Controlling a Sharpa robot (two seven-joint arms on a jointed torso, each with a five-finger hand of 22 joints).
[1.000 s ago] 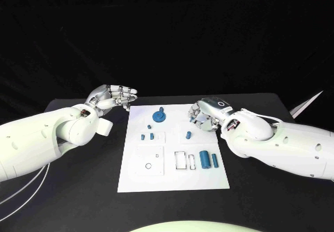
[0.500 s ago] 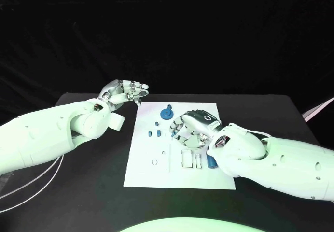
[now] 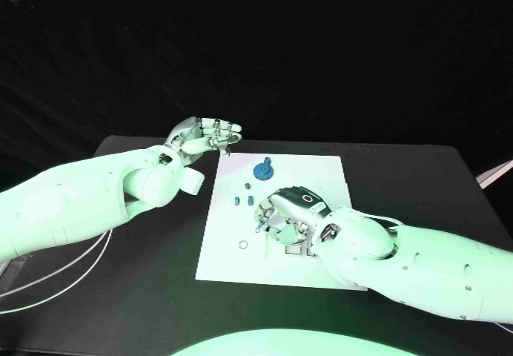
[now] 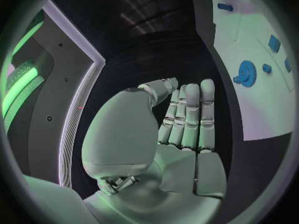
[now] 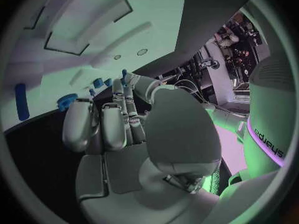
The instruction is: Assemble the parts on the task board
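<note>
Task board (image 3: 230,259): white, flat in the middle of the black table (image 3: 428,170), long side running away from the robot.

Left arm (image 3: 86,193): in across the table's left part, ending off the board's far left corner. Right arm (image 3: 428,259): in from the near right, laid over the board's right half and covering much of it.

Left hand (image 3: 203,137): raised just beyond the far left corner, clear of the board, nothing in it; in the left wrist view fingers (image 4: 190,112) stretched out side by side, thumb drawn in beside them.

Right hand (image 3: 287,215): over the middle of the board, fingers (image 5: 115,122) curled in toward the surface; cannot tell whether grasping a part or nothing.

Round blue part (image 3: 262,171): on the board's far end, between the two hands, apart from both. Two small blue parts (image 3: 242,199): side by side on the board, just left of the right hand.
</note>
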